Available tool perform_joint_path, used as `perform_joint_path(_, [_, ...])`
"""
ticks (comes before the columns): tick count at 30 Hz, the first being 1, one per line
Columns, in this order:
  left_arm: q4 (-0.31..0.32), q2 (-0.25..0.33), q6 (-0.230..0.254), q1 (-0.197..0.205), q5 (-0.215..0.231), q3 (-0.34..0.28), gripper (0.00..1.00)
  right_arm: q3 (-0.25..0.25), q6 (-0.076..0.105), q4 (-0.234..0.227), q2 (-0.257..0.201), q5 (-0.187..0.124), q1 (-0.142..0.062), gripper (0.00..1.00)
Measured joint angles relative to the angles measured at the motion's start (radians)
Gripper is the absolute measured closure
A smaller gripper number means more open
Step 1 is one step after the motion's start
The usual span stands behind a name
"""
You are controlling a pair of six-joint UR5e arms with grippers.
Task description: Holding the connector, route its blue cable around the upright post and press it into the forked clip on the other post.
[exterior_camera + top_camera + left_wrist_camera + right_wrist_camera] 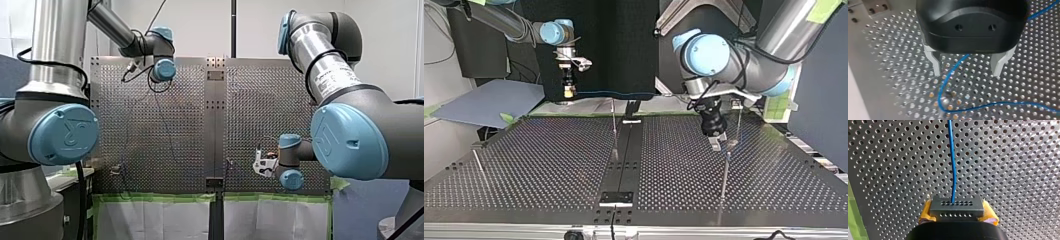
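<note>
In the right wrist view my right gripper (958, 216) is shut, its yellow pads (926, 213) clamped on a dark grey connector (956, 206). The blue cable (953, 162) leaves the connector and runs straight ahead over the perforated plate. In the top view this gripper (569, 91) hangs above the far edge at the view's left. My left gripper (967, 72) is open and low over the plate, and the blue cable (944, 87) curves on the surface between its metal fingers (935, 65). In the top view it (719, 142) stands just behind a thin upright post (725, 172).
More thin posts rise from the plate: one near the middle (614, 131) and one leaning at the top view's left (478, 162). A dark centre rail (624, 160) splits the table. A grey sheet (489, 102) lies beyond the far left corner.
</note>
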Motion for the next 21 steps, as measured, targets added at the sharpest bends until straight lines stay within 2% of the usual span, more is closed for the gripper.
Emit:
perform_joint_path(4, [0.004,-0.009,0.002,0.001,0.016,0.003,0.04,0.0,0.0,0.0,0.0,0.0,0.0,0.71])
perform_joint_path(5, [0.004,-0.009,0.002,0.001,0.022,0.004,0.01,0.0,0.0,0.0,0.0,0.0,0.0,0.71])
perform_joint_path(21, [-0.036,-0.012,0.001,0.008,0.137,0.056,0.01,0.0,0.0,0.0,0.0,0.0,0.0,0.71])
